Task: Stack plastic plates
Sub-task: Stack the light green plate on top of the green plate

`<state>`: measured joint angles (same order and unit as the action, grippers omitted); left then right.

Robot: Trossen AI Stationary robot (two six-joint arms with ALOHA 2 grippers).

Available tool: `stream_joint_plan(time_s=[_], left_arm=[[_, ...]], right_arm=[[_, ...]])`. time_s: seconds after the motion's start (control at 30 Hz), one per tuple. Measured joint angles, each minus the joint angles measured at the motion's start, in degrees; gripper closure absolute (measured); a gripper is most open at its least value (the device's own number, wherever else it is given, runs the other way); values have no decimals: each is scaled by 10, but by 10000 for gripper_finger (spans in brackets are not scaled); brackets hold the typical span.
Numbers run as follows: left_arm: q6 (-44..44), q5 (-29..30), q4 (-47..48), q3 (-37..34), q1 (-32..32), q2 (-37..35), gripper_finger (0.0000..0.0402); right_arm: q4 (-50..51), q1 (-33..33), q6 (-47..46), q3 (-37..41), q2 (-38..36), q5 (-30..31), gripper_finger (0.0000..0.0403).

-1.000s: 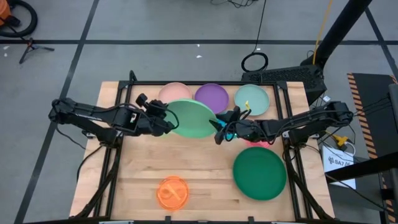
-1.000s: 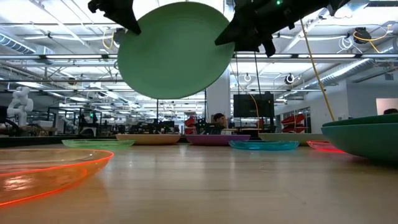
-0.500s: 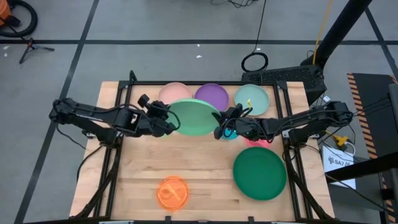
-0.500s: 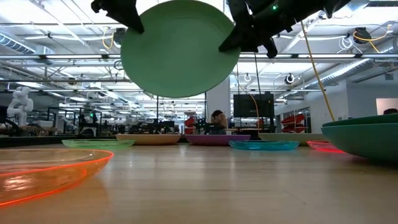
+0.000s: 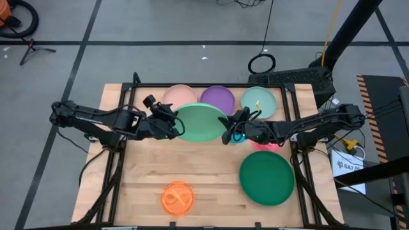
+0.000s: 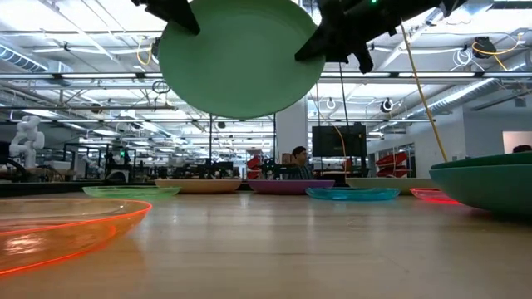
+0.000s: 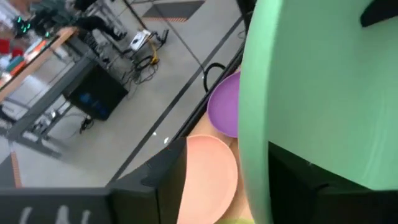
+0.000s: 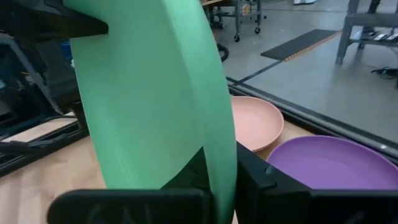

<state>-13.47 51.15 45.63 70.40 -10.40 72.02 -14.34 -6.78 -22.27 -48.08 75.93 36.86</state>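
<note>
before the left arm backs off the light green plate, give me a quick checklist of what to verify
1. Right gripper shut on the light green plate: ok, its fingers pinch the rim in the right wrist view.
2. Left gripper released: ok, its fingers stand apart on either side of the rim in the left wrist view.
3. Plate lifted off the table: ok, it hangs high in the low view.
4. Plate level: not ok, it tilts.
5. Dark green plate free to receive it: ok, nothing lies in it.
6. Grip firm enough to carry the plate alone: cannot tell.
</note>
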Motion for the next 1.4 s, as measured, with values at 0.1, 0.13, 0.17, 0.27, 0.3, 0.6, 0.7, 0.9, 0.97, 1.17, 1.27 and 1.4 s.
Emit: stream_joint_plan(time_s=[0.1,0.13,0.17,0.27,0.3,0.6,0.7,0.9,0.97,1.17,1.27,1.4], left_arm=[[31,-6,-5,5,-11,-10,201],[41,-6,-8,6,-15,-16,200],[49,-12,-7,6,-20,-22,200],[75,-53,-9,6,-35,-38,199],[83,-66,-10,6,-41,-43,199],[88,-78,-7,6,-98,-59,199],[83,-78,-7,6,-112,-58,199],[80,-80,-7,6,-122,-58,199],[76,-80,-7,6,-122,-58,199],[57,-80,8,6,-122,-58,199],[52,-80,14,6,-122,-58,199],[52,-80,14,6,-122,-58,199]], right_arm=[[35,9,-17,-1,-23,-52,384],[48,13,-22,-2,-32,-67,384],[63,17,-25,-2,-41,-85,384],[126,32,-43,-2,-66,-142,384],[155,38,-47,-4,-75,-166,384],[583,71,-13,-102,-119,-477,385],[676,72,-40,-113,-117,-552,385],[778,67,-102,-108,-116,-653,385],[803,66,-104,-100,-117,-669,385],[837,66,-92,-56,-117,-670,385],[829,67,-82,-26,-117,-671,385],[814,67,-79,4,-117,-678,385]])
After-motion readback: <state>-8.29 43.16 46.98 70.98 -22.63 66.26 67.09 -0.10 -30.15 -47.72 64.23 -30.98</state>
